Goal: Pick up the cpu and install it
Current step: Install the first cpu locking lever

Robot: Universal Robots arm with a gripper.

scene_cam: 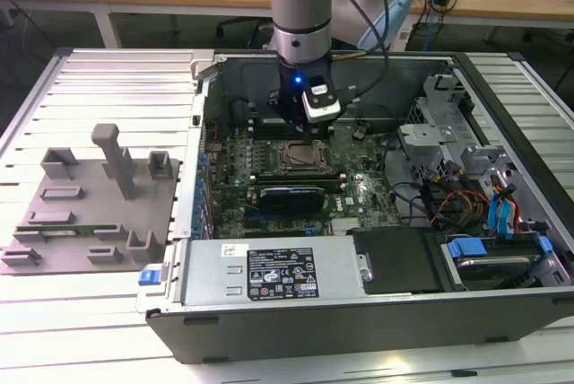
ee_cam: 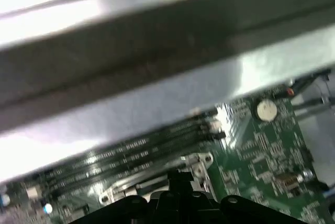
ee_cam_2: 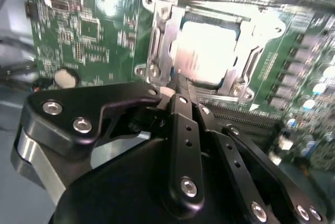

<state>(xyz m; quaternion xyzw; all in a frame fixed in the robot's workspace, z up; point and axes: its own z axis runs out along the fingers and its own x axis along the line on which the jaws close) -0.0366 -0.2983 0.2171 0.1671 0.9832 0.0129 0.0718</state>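
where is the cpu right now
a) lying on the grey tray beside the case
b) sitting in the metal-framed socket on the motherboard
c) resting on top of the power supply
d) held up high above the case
b, in the second wrist view the pale silvery cpu lies flat inside the socket frame on the green motherboard, with the gripper just at the socket's edge.

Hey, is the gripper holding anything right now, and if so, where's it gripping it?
No, nothing. The gripper hangs right over the socket, and a pale silvery cpu lies inside the socket frame, but the fingertips are shut on nothing.
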